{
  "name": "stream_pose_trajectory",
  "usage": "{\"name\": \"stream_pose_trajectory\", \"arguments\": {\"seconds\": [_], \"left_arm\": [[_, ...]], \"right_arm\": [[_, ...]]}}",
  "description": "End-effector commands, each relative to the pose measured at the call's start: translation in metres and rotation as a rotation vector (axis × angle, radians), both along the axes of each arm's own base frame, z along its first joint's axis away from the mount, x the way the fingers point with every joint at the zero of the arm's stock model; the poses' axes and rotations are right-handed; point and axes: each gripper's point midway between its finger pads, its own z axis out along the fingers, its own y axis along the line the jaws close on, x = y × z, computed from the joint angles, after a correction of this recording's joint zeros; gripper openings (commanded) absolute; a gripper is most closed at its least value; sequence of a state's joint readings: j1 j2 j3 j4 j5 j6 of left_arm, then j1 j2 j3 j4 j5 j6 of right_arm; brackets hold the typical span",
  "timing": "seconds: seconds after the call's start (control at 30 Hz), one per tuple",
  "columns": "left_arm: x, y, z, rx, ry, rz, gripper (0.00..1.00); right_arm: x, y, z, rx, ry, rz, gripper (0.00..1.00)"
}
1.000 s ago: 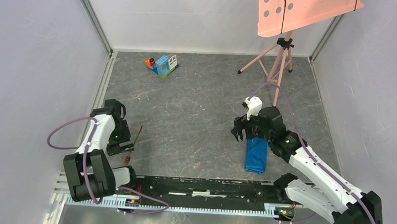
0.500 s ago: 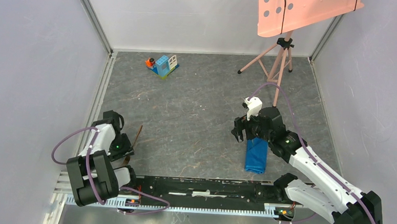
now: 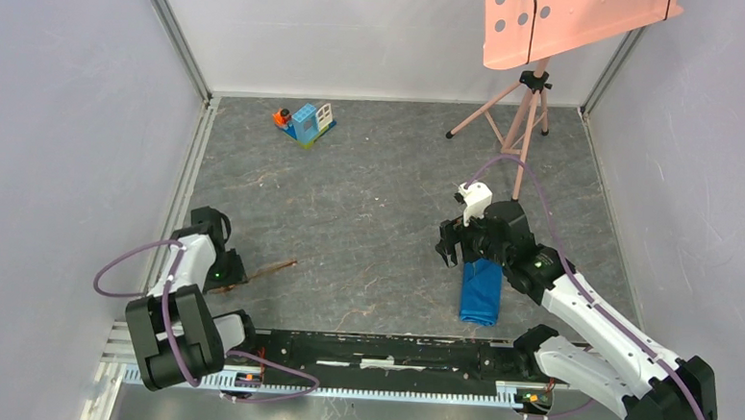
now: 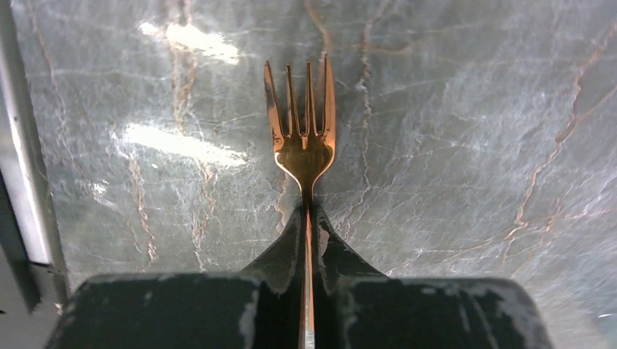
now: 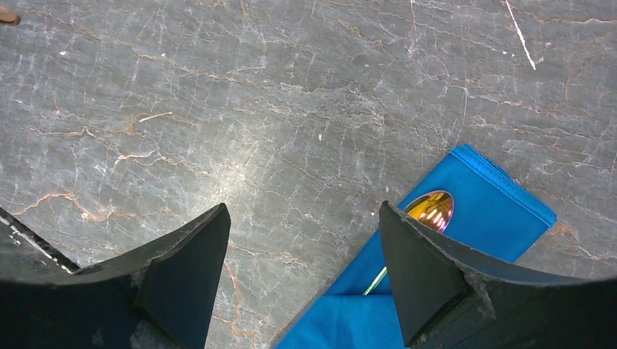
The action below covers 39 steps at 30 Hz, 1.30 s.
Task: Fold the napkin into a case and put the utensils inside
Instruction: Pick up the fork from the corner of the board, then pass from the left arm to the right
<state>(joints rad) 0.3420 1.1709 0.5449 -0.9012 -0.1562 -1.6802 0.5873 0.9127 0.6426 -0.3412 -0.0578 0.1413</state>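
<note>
The copper fork (image 4: 302, 138) is pinched by its handle in my left gripper (image 4: 307, 214), which is shut on it, tines pointing left over the grey table. In the top view the fork's handle sticks out to the right of the left gripper (image 3: 230, 280) at the near left. The blue napkin (image 3: 481, 293) lies folded into a narrow case at the right. Its far end is under my right gripper (image 3: 451, 247), which is open and holds nothing. In the right wrist view the spoon (image 5: 431, 209) lies on the napkin (image 5: 487, 207), its handle tucked under a fold, beside the right finger of the gripper (image 5: 302, 240).
A small blue-and-white toy block house (image 3: 307, 123) stands at the back of the table. A pink tripod (image 3: 520, 121) carrying a pink board (image 3: 571, 23) stands at the back right. Walls enclose three sides, and a black rail (image 3: 381, 350) runs along the near edge.
My left gripper has shut on the fork's handle, and the fork has swung from pointing toward me to pointing left. The right arm has not moved.
</note>
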Motion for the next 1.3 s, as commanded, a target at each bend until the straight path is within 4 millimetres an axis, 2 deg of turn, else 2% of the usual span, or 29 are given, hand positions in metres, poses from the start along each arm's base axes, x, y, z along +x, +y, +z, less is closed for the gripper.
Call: {"name": "stream_pose_trajectory", "arguments": {"seconds": [0.0, 0.07, 0.13, 0.2, 0.23, 0.3, 0.37, 0.43, 0.53, 0.63, 0.77, 0.83, 0.93, 1.07, 1.17, 1.27], "left_arm": [[0.03, 0.029, 0.006, 0.191, -0.054, -0.305, 0.02], [0.049, 0.015, 0.019, 0.251, -0.062, -0.511, 0.02], [0.067, -0.017, 0.028, 0.296, -0.077, -0.718, 0.02], [0.083, -0.067, 0.032, 0.299, -0.125, -0.919, 0.02], [0.087, -0.088, 0.03, 0.288, -0.132, -0.986, 0.02], [0.095, -0.144, 0.028, 0.274, -0.158, -1.168, 0.02], [0.099, -0.193, 0.031, 0.288, -0.174, -1.334, 0.02], [0.1, -0.233, 0.029, 0.316, -0.154, -1.48, 0.02], [0.103, -0.288, 0.032, 0.325, -0.171, -1.679, 0.02], [0.099, -0.329, 0.025, 0.273, -0.186, -1.82, 0.02], [0.09, -0.356, 0.015, 0.188, -0.21, -1.933, 0.02], [0.091, -0.365, 0.022, 0.168, -0.298, -1.95, 0.02], [0.086, -0.379, 0.044, 0.123, -0.484, -2.018, 0.02], [0.077, -0.406, 0.09, 0.042, -0.782, -2.133, 0.02], [0.069, -0.413, 0.107, 0.004, -0.891, -2.169, 0.02], [0.062, -0.415, 0.118, -0.019, -0.957, -2.182, 0.02]], "right_arm": [[0.006, -0.001, 0.007, -0.007, -0.025, -0.02, 0.82], [0.007, -0.002, 0.001, -0.023, -0.019, -0.019, 0.82], [0.006, 0.0, -0.006, -0.027, -0.005, -0.008, 0.82], [0.005, 0.004, -0.011, -0.025, 0.019, 0.012, 0.82], [0.004, 0.006, -0.014, -0.024, 0.032, 0.016, 0.82], [0.004, 0.008, -0.016, -0.015, 0.047, 0.019, 0.82], [0.005, 0.01, -0.017, -0.01, 0.055, 0.012, 0.82], [0.006, 0.007, -0.016, -0.012, 0.065, -0.014, 0.83], [0.007, 0.002, -0.019, -0.006, 0.082, -0.07, 0.83], [0.007, -0.002, -0.022, 0.049, 0.107, -0.132, 0.84], [0.003, -0.005, -0.038, 0.197, 0.197, -0.156, 0.82], [0.0, -0.003, -0.043, 0.308, 0.246, -0.144, 0.79], [-0.006, 0.01, -0.04, 0.443, 0.258, -0.043, 0.74], [-0.019, 0.031, -0.035, 0.537, 0.271, 0.111, 0.64], [-0.021, 0.038, -0.026, 0.619, 0.256, 0.142, 0.57], [-0.015, 0.041, -0.012, 0.684, 0.224, 0.125, 0.57]]}}
